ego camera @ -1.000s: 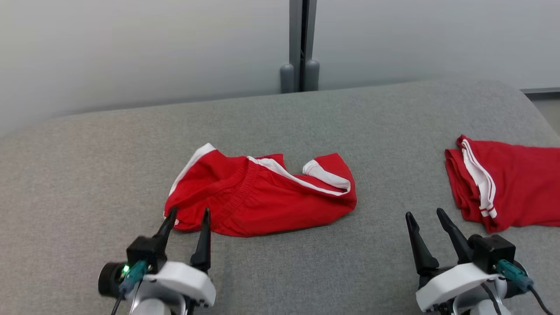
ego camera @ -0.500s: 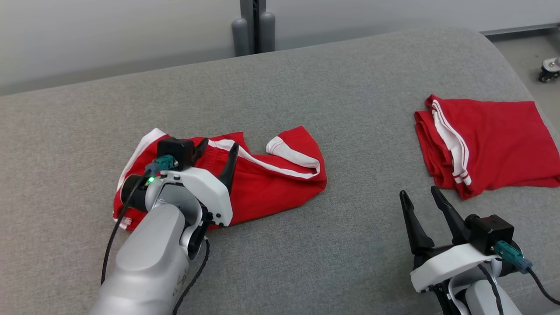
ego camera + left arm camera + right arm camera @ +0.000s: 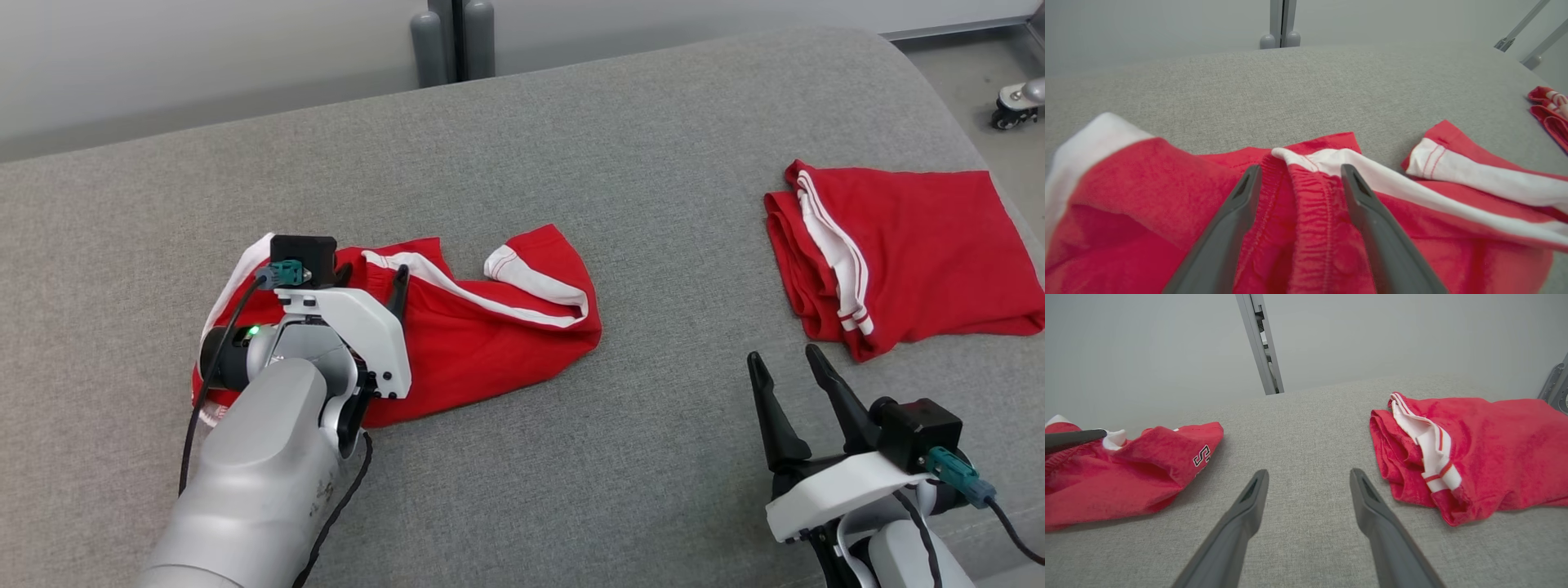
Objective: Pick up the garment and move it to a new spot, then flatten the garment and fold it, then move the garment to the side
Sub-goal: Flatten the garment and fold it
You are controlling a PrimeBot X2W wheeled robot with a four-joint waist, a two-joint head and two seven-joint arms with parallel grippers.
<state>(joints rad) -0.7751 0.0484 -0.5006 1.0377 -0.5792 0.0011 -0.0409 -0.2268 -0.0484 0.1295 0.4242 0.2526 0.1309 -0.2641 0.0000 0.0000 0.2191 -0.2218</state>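
A block letter (image 3: 1201,455), seemingly an "S", is printed on the crumpled red garment (image 3: 1126,477)

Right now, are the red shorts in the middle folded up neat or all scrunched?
Scrunched: the red shorts lie bunched, waistband puckered, one white-trimmed leg flipped over. The other red garment looks folded.

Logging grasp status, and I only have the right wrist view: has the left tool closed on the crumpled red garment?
Observer: No. The left wrist view shows the left tool open, its fingers straddling the gathered waistband of the crumpled garment.
Operator: Which end of it?
Observer: In the head view, toward its left end; the white-cuffed leg opening lies to the right.
Operator: Anything past the folded garment?
Observer: A caster wheel on the floor beyond the grey surface's right corner.
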